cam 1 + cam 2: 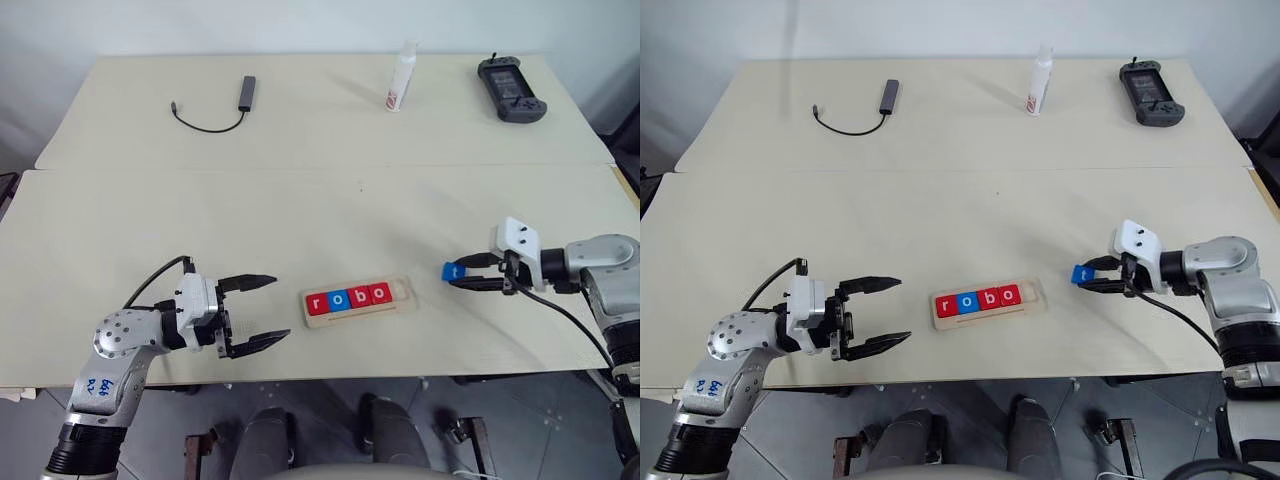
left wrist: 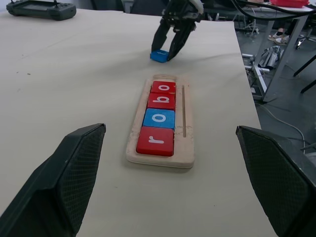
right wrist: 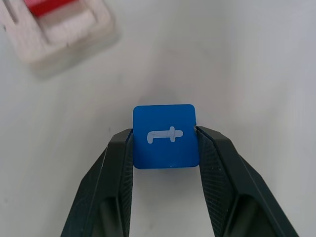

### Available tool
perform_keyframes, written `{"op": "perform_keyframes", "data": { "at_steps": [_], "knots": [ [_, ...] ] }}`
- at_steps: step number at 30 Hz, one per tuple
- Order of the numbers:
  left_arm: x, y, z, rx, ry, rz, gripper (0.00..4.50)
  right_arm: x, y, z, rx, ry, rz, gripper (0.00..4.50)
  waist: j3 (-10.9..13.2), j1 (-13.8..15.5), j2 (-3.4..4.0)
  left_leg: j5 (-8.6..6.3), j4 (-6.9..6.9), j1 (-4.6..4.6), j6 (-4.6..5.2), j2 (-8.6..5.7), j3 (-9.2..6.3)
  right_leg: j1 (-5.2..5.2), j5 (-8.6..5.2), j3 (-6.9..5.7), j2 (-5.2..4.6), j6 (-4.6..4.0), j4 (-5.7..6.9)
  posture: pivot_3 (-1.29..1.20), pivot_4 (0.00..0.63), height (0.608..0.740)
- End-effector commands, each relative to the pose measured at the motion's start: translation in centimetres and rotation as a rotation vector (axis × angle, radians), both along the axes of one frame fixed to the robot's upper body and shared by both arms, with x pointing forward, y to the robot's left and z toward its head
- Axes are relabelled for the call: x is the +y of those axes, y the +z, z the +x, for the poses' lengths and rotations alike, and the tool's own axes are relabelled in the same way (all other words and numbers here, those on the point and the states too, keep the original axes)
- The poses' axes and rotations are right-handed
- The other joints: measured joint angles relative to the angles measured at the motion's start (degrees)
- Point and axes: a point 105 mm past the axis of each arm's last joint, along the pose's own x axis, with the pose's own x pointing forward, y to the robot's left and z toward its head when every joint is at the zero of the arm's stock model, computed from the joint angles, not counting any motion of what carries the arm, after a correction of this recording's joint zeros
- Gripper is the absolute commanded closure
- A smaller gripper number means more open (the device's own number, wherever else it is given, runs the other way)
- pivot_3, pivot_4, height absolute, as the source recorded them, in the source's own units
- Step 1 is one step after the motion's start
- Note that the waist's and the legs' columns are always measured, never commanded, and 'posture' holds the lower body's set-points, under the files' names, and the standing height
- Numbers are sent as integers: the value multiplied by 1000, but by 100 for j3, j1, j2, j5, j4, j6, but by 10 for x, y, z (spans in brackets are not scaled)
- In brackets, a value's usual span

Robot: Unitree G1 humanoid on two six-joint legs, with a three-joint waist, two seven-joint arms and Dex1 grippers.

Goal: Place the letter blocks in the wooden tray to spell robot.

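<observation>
The left gripper (image 1: 255,315), at the lower left of the head view, is held wide open and empty beside the wooden tray (image 1: 400,302). Four letter blocks (image 1: 348,298) spelling "robo" are seated in the tray at lower centre, with the last slot bare. At right centre, the blue "t" block (image 3: 165,136) is pinched between the fingers of the right gripper (image 1: 462,275). The block should be kept level, carried over the bare slot, and lowered squarely before release.

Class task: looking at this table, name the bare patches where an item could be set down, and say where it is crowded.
Free: the wide stretch between the cable and bottle at the back and the wooden tray in front; also between the left gripper and the tray. Crowded: around the right gripper, closed on the blue t block.
</observation>
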Motion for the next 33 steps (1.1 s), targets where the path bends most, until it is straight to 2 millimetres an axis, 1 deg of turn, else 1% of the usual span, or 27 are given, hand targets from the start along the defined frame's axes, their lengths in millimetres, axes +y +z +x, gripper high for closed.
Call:
{"op": "perform_keyframes", "data": {
  "at_steps": [1,2,4,8,11,16,21,23,24,25,26,30,33],
  "knots": [
    [0,7,-4,-24,-3,-14,0,31,19,-7,-1,135,-14,3043,0,2,0,0,0,-1,0,1,-1,-1,0,-1,0,0,1,0,150,740],
    [0,6,-4,-22,-2,-16,0,39,20,-9,5,163,-20,3043,0,3,0,0,0,-1,0,1,-2,-1,0,-1,1,0,0,0,150,740],
    [-1,6,-5,-20,0,-17,0,48,21,-11,17,189,-29,3043,0,3,0,0,0,-2,0,1,-3,-1,0,-2,0,0,0,0,150,740],
    [-2,4,-7,-16,7,-18,0,60,16,-13,28,244,-80,3043,0,26,0,0,0,-5,0,-1,-5,-1,0,-4,-1,0,-1,0,150,740],
    [-2,3,-7,-17,18,-17,0,67,14,-13,38,260,-82,3043,0,18,0,0,1,-7,0,-3,-8,-1,0,-6,-2,0,-2,0,150,740],
    [-3,5,-7,-25,39,-18,0,70,3,-11,45,278,-115,3043,0,11,0,0,0,-7,0,-2,-7,-2,0,-6,-1,0,-1,0,150,740],
    [-2,7,-8,-29,47,-15,0,73,-1,-11,68,283,-110,3043,0,4,0,0,0,-5,0,-1,-7,-1,0,-6,-1,0,-1,0,150,740],
    [-3,7,-7,-31,50,-14,0,74,0,-10,59,283,-101,2341,0,6,0,0,0,-5,0,-2,-6,-1,0,-6,-1,0,-1,0,150,740],
    [-2,7,-7,-32,52,-14,0,75,6,-9,46,281,-77,2111,0,3,0,0,0,-5,0,-1,-7,-1,0,-6,-1,0,-1,0,150,740],
    [-2,8,-7,-32,53,-14,0,75,12,-9,34,275,-53,1717,0,2,0,0,0,-5,0,-1,-7,-1,0,-6,-1,0,-1,0,150,740],
    [-2,8,-6,-33,54,-14,0,73,18,-10,39,268,-31,1484,0,3,0,0,0,-5,0,-1,-6,-1,0,-6,-1,0,-1,0,150,740],
    [-2,8,-5,-35,55,-14,0,62,28,-13,40,251,-15,1484,0,22,0,0,0,-8,0,-2,-8,-1,0,-6,-2,0,-2,0,150,740],
    [-1,8,-4,-37,57,-15,0,50,31,-10,20,195,-18,1484,0,13,0,0,0,-8,0,-2,-7,-1,0,-7,-2,0,-3,0,150,740]
  ]
}}
